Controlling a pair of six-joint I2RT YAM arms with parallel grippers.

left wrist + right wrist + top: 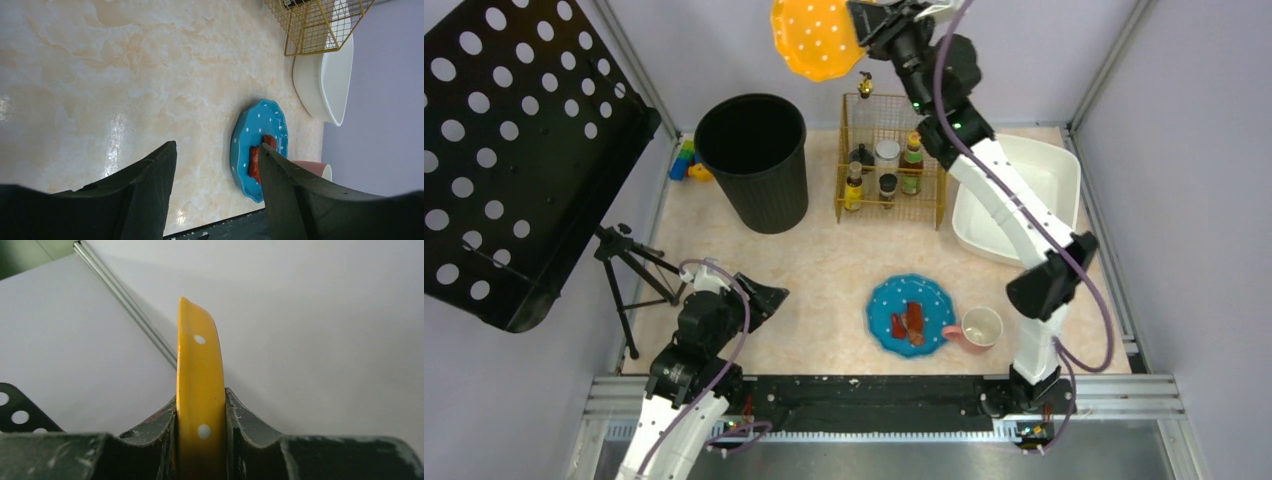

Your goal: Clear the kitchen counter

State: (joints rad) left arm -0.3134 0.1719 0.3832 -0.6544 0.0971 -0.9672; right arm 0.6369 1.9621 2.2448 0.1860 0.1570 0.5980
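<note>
My right gripper (864,22) is raised high at the back and is shut on the rim of a yellow plate with white dots (816,38); in the right wrist view the plate (200,390) stands edge-on between both fingers. On the kitchen counter (824,265) lie a blue dotted plate (911,313) with red food pieces (911,322) and, touching its right side, a pink cup (978,329). Low at the counter's front left, my left gripper (769,297) stands open and holds nothing. It faces the blue plate (260,145) from a distance.
A black bin (754,160) stands at the back left, below and left of the yellow plate. A gold wire rack (891,165) holds several bottles. A white tub (1022,195) is at the back right. Coloured blocks (688,160), a small tripod (624,270) and a black perforated panel (514,150) are at the left.
</note>
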